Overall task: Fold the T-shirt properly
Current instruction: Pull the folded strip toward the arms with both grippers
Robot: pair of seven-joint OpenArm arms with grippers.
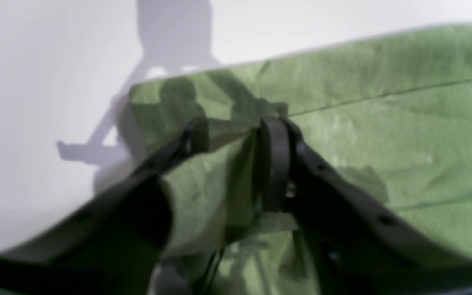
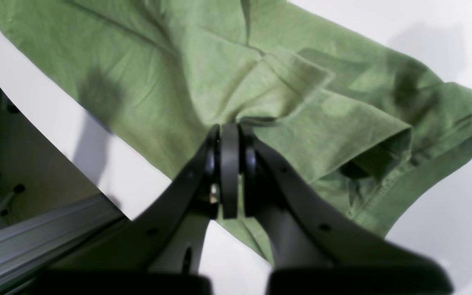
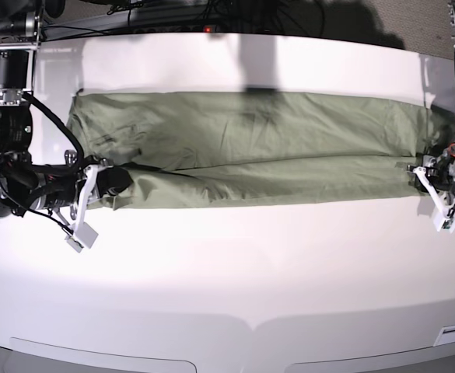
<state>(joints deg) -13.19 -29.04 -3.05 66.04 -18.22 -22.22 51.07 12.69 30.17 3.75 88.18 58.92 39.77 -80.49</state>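
Clearly the T-shirt, folded into a long band across the white table, is light, limp cloth best taken at its end corners, where the right gripper pinches an edge fully closed and the left gripper stands half-parted around a bunched fold.

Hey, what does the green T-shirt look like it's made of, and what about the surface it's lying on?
T-shirt: looks like a soft knit, likely cotton, matte. Signs are the heathered weave, soft creases and the stitched hem at its edge.

Table: smooth, hard white top, possibly laminate or painted board; slightly glossy, since it gives a soft glare and crisp shadows. The exact material cannot be told.
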